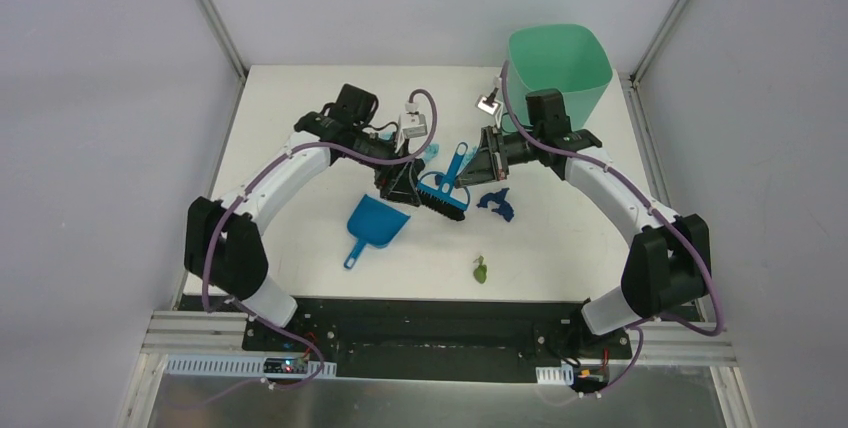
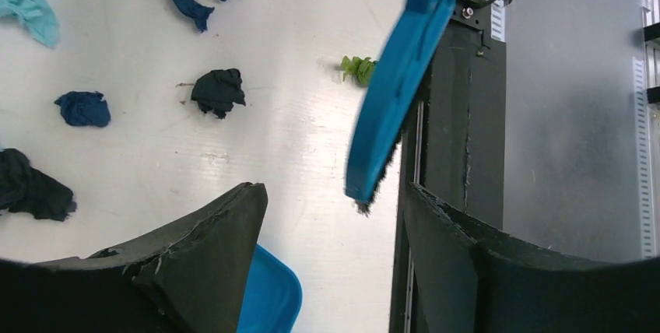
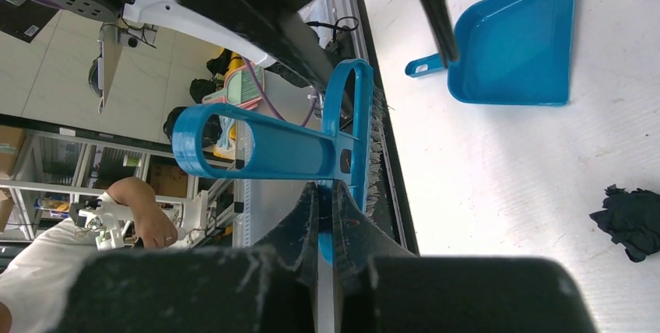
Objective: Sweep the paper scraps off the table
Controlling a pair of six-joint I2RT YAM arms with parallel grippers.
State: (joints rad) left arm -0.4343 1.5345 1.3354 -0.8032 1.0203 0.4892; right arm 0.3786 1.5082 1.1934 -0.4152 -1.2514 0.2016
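My right hand (image 3: 325, 191) pinches the blue plastic hand brush with black bristles (image 3: 265, 146); my left hand (image 2: 333, 193) is spread, the brush just ahead of it. Crumpled paper scraps (image 2: 218, 90) (black, dark blue, teal, green) lie on the white counter (image 2: 296, 6) beyond my left hand.

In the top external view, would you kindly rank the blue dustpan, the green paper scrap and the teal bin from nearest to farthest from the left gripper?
Measured from the left gripper:
1. the blue dustpan, just beside it on the near side.
2. the green paper scrap, farther toward the near side, to its right.
3. the teal bin, away at the far right.
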